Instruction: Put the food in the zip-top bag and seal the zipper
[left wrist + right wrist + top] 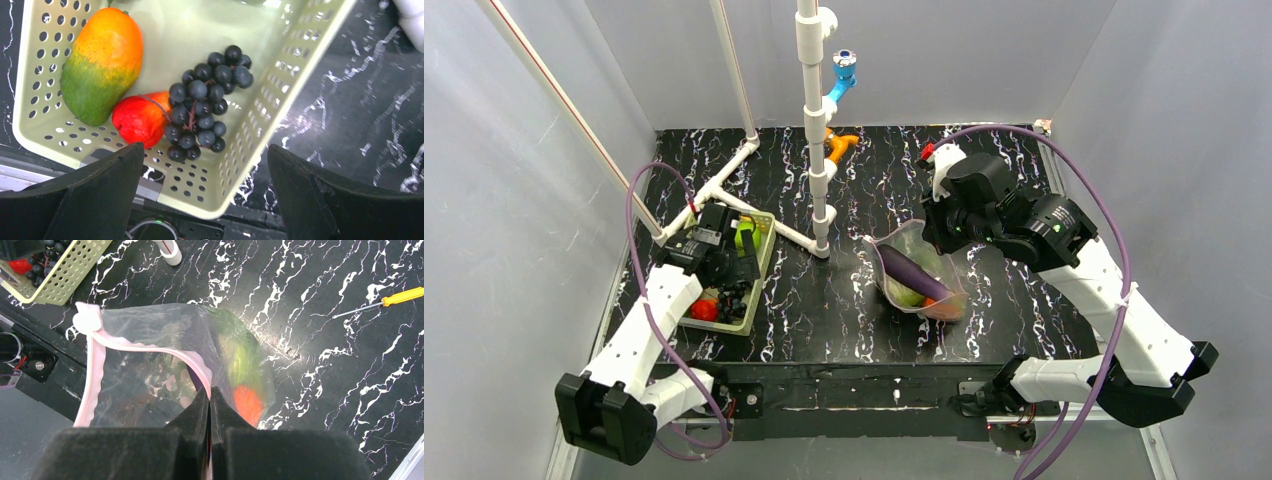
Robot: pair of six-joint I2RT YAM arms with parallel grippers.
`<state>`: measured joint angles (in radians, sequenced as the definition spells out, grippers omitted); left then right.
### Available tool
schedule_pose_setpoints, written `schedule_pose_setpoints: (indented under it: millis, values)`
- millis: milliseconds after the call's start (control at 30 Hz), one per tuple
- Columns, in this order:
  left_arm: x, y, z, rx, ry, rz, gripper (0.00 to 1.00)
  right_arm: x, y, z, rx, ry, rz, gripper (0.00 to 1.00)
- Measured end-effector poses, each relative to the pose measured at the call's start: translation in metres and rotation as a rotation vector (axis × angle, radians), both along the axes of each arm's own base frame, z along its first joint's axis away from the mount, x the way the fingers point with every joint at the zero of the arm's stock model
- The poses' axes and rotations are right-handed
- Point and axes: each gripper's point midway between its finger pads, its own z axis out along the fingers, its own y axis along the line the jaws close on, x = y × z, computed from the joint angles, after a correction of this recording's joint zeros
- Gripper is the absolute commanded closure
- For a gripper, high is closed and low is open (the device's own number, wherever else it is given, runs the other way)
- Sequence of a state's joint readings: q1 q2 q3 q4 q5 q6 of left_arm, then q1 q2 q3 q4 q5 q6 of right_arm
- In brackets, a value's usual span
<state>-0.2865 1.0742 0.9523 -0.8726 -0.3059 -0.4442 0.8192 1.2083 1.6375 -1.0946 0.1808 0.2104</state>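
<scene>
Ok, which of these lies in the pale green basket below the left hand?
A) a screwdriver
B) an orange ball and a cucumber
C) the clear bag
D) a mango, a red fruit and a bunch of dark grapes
D: the left wrist view shows the mango, the red fruit and the bunch of dark grapes inside the basket, with the left hand open above them.

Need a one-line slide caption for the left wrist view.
Left hand open above the pale green basket holding a mango, a red fruit and dark grapes.
</scene>
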Motion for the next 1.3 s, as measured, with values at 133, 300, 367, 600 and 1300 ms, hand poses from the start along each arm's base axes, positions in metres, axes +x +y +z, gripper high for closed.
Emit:
schedule_pose_setpoints:
  millis: [133, 300, 367, 600, 1300]
  values:
    - [0.005, 0.011, -0.024, 0.037, 0.057, 0.041, 0.08, 0.0, 0.001, 0.0, 0.003, 0.002, 0.003, 0.99]
    - [0.015, 0.025, -0.036, 0.097, 0.073, 0.052, 0.1, -0.001, 0.002, 0.001, 0.008, 0.002, 0.007, 0.99]
    - [0.027, 0.033, -0.03, 0.153, 0.049, 0.028, 0.1, -0.001, 0.002, 0.0, 0.009, 0.004, 0.009, 0.99]
    - [0.077, 0.054, -0.022, 0.345, 0.02, -0.133, 0.1, -0.002, 0.007, -0.001, 0.025, 0.01, 0.023, 0.99]
    - [0.118, 0.085, -0.085, 0.652, 0.141, -0.389, 0.22, -0.008, 0.007, 0.002, 0.042, 0.012, 0.047, 0.99]
